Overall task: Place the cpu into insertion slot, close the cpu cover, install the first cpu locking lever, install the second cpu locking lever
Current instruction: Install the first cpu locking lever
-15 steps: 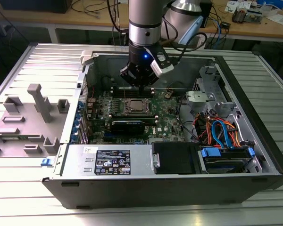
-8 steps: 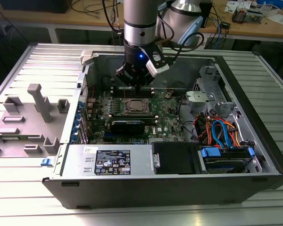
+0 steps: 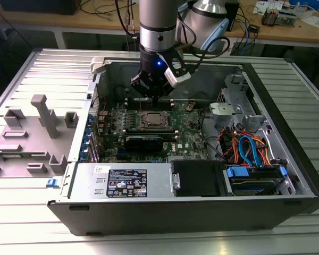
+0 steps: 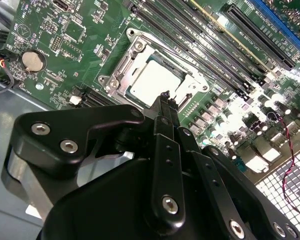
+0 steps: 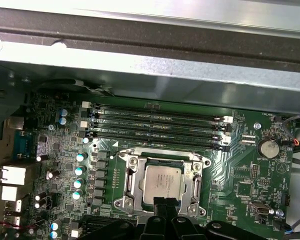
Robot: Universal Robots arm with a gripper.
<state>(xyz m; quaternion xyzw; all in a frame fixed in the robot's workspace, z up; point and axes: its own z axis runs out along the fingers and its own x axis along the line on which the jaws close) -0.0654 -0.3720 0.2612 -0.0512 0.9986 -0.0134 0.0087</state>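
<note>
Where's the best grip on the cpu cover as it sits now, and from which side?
Likely its thin rim on the side nearest the gripper, coming straight down from above. The cpu cover lies flat, framing the cpu, so only its outer edge offers a lip; the flat top gives nothing to pinch.

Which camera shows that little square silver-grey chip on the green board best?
The first wrist view: the square silver-grey chip faces it squarely, the gripper overlapping one edge. The second wrist view shows it slanted; the exterior view, small.
</note>
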